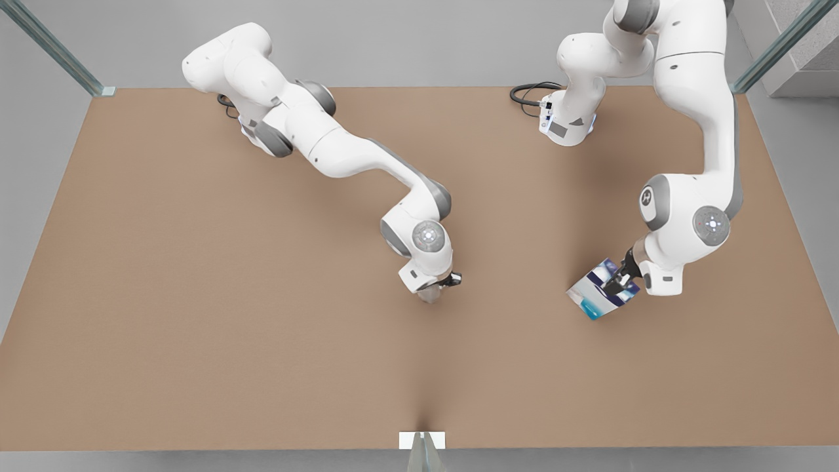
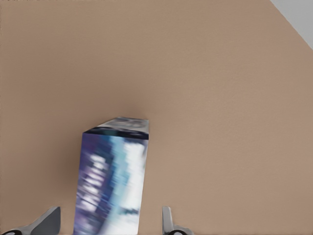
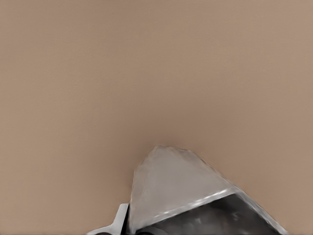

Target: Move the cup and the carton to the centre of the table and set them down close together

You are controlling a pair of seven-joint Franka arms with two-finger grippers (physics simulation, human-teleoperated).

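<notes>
Cup (image 3: 181,188) and carton (image 1: 602,296), each at the end of a white arm, sit over a plain matte light-brown table (image 1: 196,328) in the front view. The carton is a small rectangular box, white with dark blue stripes and a teal-blue patch, tilted at an angle on the front view's right, well apart from the table's middle. The left gripper (image 1: 623,280) is open around its upper end, dark fingers clear of the box.

From the left wrist view the carton (image 2: 113,176) shows as a tall, flat-sided box with a blue and white printed face. One grey finger (image 2: 46,220) stands a little off one side of it and another close to the other side, with bare tabletop beyond.

Near the table's centre in the front view, the right gripper (image 1: 440,287) points down, with the cup (image 1: 430,296) showing as a pale sliver beneath the wrist, low over the table or on it; which cannot be told.

Seen from the right wrist, the cup is grey-silver and faceted, with angular sides narrowing to a blunt end, a bright rim line and a dark hollow. A pale finger (image 3: 117,223) lies against its side; the other finger is hidden, so the grip on the cup cannot be told for certain. A soft shadow darkens the table just past the cup's narrow end.
</notes>
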